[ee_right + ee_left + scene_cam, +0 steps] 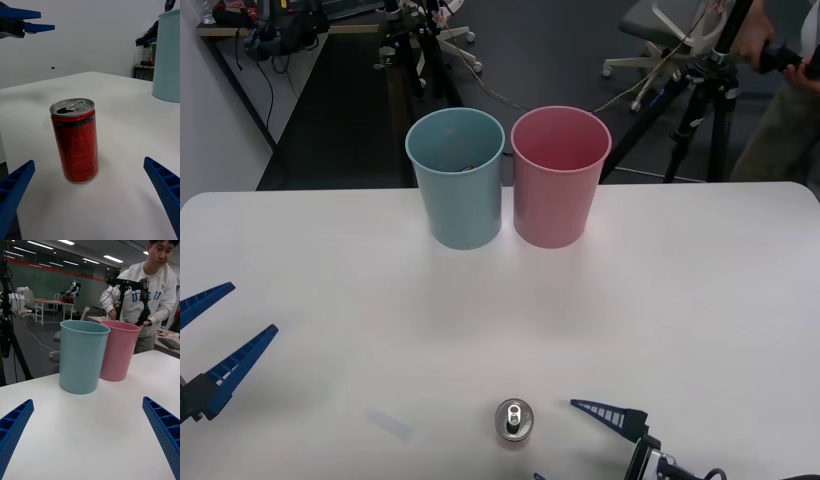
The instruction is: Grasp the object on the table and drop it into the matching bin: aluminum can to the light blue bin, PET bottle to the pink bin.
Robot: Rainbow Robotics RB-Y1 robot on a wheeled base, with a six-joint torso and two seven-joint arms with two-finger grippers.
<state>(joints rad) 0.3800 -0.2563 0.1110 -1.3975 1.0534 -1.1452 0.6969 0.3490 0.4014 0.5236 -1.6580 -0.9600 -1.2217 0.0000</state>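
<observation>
A small red aluminum can with a silver top stands upright on the white table near its front edge. My right gripper is open, low over the table just right of the can. In the right wrist view the can stands a little ahead of the two blue fingers, untouched. The light blue bin and the pink bin stand side by side at the table's far edge. At the front left my left gripper hangs open and holds nothing, facing the light blue bin and the pink bin.
Behind the table are a tripod, an office chair and a person handling the tripod. A wide stretch of bare tabletop lies between the can and the bins. Something small and dark lies inside the light blue bin.
</observation>
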